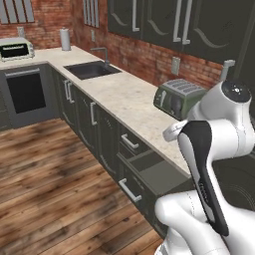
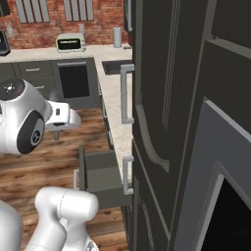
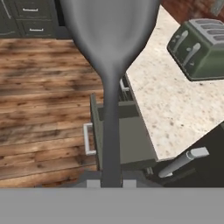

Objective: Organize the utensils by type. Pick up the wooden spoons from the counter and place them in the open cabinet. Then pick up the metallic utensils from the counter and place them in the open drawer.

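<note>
Gripping a dark-grey metal spoon (image 3: 110, 52), hand (image 3: 110, 183) clamped on its handle, above the open drawer (image 3: 131, 142)

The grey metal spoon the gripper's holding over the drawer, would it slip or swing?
The metal spoon looks stiff, so it probably won't flex. Pinched low on its thin smooth handle, with the broad bowl far out, it could pivot or slip. Released, it should drop toward the open drawer.

The spoon (image 3: 109, 52) is dark grey with a dull sheen. The counter (image 1: 124, 94) is beige, finely speckled. The drawer (image 1: 154, 172) is grey-green inside, with a silver handle. The toaster (image 1: 177, 97) is olive green. The wall (image 1: 144, 57) is red brick, the floor (image 1: 55, 174) brown streaked planks.
</note>
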You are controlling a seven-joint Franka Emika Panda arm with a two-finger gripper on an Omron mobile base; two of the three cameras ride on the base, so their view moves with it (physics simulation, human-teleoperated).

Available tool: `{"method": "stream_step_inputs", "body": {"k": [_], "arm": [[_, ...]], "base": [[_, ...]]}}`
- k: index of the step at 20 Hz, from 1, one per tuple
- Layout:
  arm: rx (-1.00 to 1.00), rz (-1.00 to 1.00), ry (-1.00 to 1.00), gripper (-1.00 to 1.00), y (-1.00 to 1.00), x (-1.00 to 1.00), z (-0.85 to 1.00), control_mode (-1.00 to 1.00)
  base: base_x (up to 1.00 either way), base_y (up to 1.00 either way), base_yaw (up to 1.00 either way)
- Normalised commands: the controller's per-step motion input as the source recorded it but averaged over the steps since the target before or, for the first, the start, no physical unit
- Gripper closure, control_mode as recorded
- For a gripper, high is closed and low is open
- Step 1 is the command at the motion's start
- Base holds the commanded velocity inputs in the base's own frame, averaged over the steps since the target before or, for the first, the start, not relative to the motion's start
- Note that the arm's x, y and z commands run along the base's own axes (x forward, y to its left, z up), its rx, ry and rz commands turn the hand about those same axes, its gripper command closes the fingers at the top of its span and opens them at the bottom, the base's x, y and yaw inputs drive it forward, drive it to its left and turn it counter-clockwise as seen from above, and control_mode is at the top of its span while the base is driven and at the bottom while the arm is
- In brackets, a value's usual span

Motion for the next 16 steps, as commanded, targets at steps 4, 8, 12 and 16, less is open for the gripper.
{"method": "stream_step_inputs", "body": {"k": [4, 8, 12, 16], "arm": [[0.0, 0.0, 0.17, 1.0, -0.02, 0.06, -0.4, -1.0], [0.0, 0.0, 0.12, 1.0, -0.06, 0.13, -0.39, -1.0], [0.0, 0.0, 0.09, 1.0, -0.17, 0.21, -0.47, -1.0], [0.0, 0.0, 0.14, 1.0, -0.07, 0.31, -0.54, -1.0]], "base": [[0.0, 0.0, 0.0], [0.0, 0.0, 0.0], [0.0, 0.0, 0.0], [0.0, 0.0, 0.0]]}}
